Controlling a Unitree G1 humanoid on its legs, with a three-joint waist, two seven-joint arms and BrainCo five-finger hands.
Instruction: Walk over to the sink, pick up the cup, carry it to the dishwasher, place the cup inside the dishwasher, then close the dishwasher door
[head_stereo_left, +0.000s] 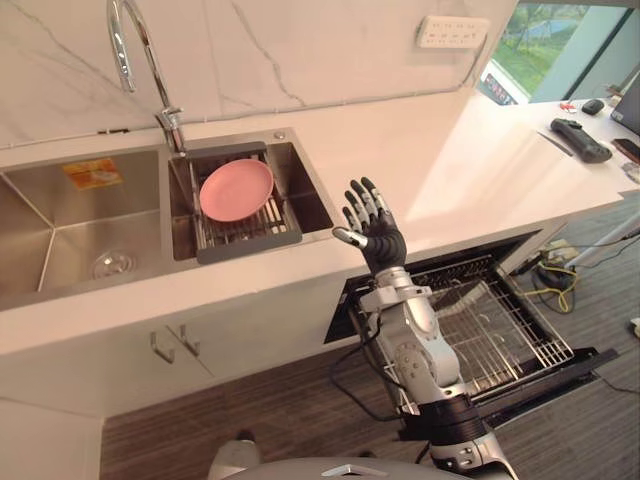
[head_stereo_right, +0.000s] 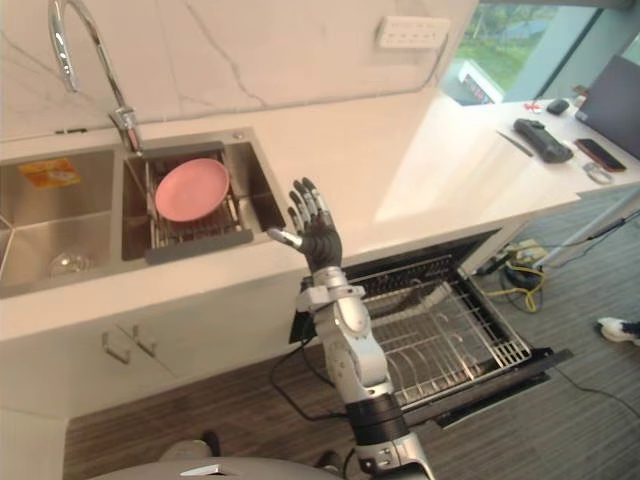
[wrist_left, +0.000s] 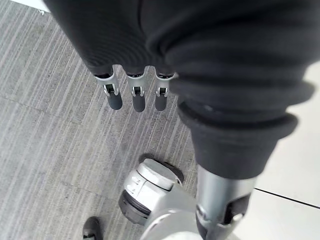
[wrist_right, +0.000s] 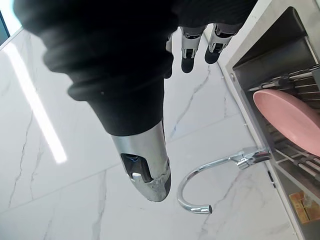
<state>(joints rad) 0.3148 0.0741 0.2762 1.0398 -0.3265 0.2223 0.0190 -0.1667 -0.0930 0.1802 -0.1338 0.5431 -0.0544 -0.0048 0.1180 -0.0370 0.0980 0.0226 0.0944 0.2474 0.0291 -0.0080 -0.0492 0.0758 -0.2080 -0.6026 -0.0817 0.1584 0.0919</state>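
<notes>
Cup (head_stereo_left: 112, 264): not in plain view; the small round shape low in the left basin (head_stereo_left: 60, 215) is the metal drain. Expect the cup to be light, rigid, slick and breakable, so grip it round the wall, not the rim. In the next basin, a pink plate (head_stereo_left: 236, 189). Your right hand (head_stereo_left: 372, 222) is raised at the counter (head_stereo_left: 430, 170) edge, fingers spread, empty. Your left hand (wrist_left: 136, 97) hangs straight-fingered, empty. The dishwasher (head_stereo_left: 520, 340) stands open.

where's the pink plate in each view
left eye view: pink plate on the sink rack, left of centre.
right eye view: plate on that rack, further left.
right wrist view: plate on the rack beyond the right hand.
left wrist view: floor beyond the left hand.
shared landmark: the faucet behind the rack.
</notes>
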